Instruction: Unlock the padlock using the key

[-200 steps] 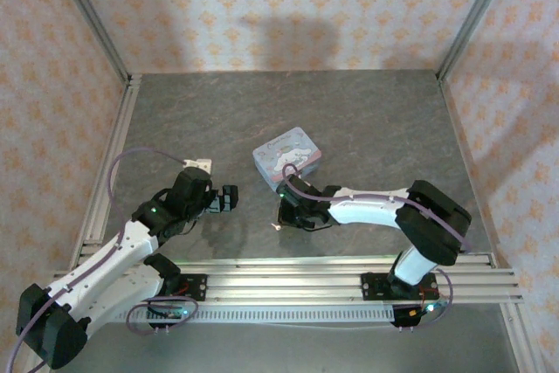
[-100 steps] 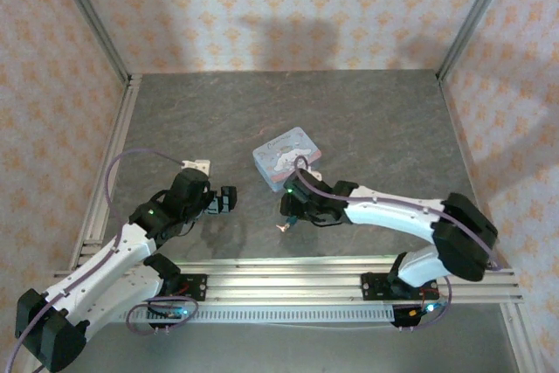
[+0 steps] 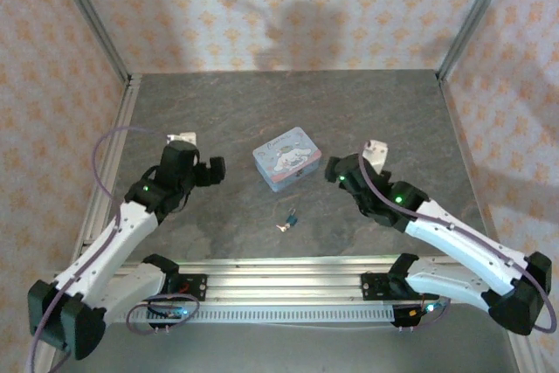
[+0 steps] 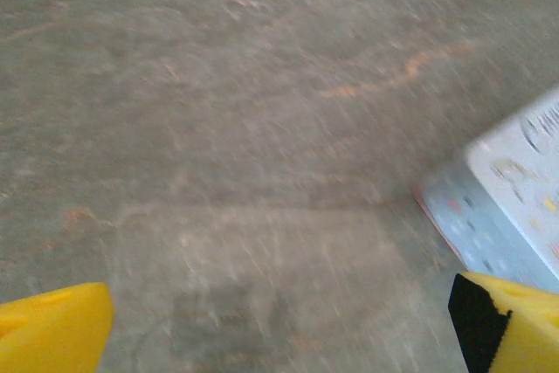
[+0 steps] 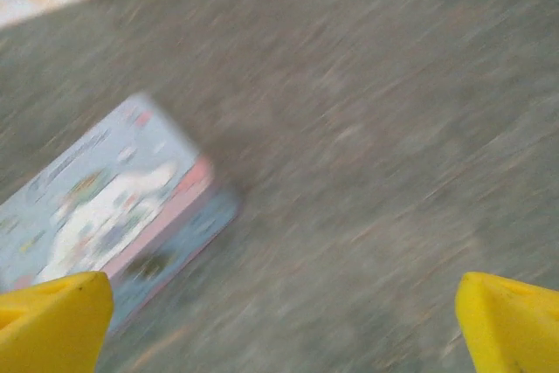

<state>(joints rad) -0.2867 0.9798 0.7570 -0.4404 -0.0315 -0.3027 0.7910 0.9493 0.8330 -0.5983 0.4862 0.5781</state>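
Observation:
The tiny dark padlock [image 3: 292, 214] lies on the grey table in front of the tin, with the pale key [image 3: 280, 227] at its near-left end; whether the key sits in the lock is too small to tell. Left of the tin hovers my left gripper [image 3: 215, 170], open, and its yellow fingertips [image 4: 52, 329] stand wide apart over bare table [image 4: 279, 338]. To the tin's right is my right gripper [image 3: 333, 171], open too, its fingertips [image 5: 511, 325] spread with nothing between them [image 5: 279, 329]. Both grippers are well apart from the padlock.
A pale blue tin [image 3: 286, 158] with a white cartoon character sits mid-table; it appears at the right edge of the left wrist view [image 4: 515, 207] and at the left of the right wrist view [image 5: 105, 207]. Patterned walls enclose the table on three sides.
My right gripper has opened, left the padlock and key on the table and swung back to the right of the tin. The left gripper has moved slightly farther back.

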